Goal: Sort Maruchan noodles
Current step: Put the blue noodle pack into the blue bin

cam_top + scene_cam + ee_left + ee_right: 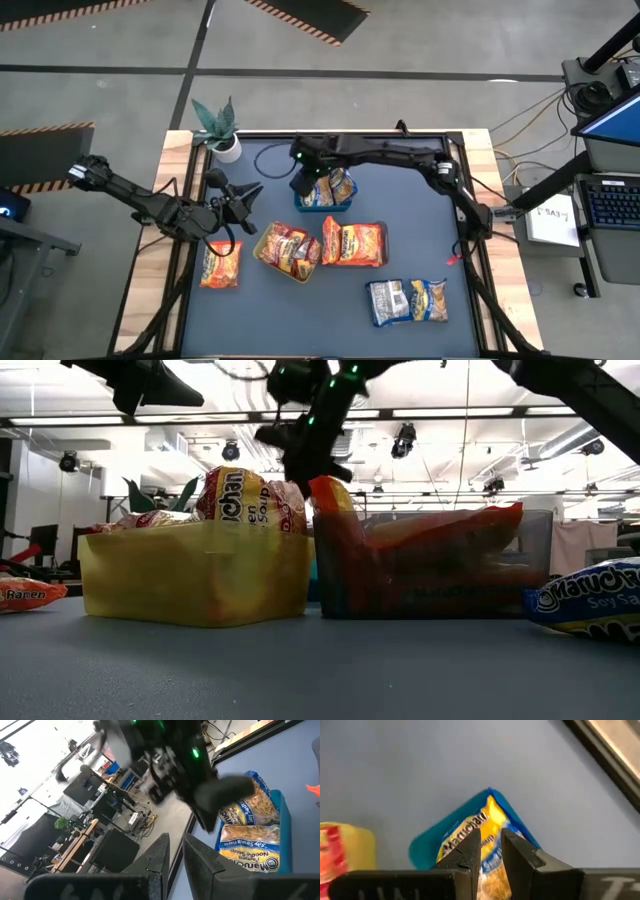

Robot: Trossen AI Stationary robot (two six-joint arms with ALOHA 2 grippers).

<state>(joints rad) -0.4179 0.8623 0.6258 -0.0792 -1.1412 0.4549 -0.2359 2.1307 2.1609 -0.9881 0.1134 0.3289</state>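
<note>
Blue and yellow packets (327,190) are seen stacked in the blue tray (345,207) at the far middle of the surface (420,240), and the right gripper (303,182) hangs directly above them with its jaws nearly closed and nothing caught between them (the wrist view shows only a narrow gap over the wrapper). The left gripper (240,197) is held to the left of that tray, raised off the surface, its jaws likewise almost shut and empty. Red-orange packets (288,246) are piled in the yellow tray (262,240), orange ones (353,242) fill a dark tray just right of it, one orange packet (221,265) lies loose at the near left, and two blue and yellow packets (408,300) lie loose at the near right. The step in hand is judged to be a reach down for a packet in the blue tray; next, the right gripper's jaws would need to close on it. The dark tray is almost wholly covered from above, and the number of packets in each pile cannot be made out.
</note>
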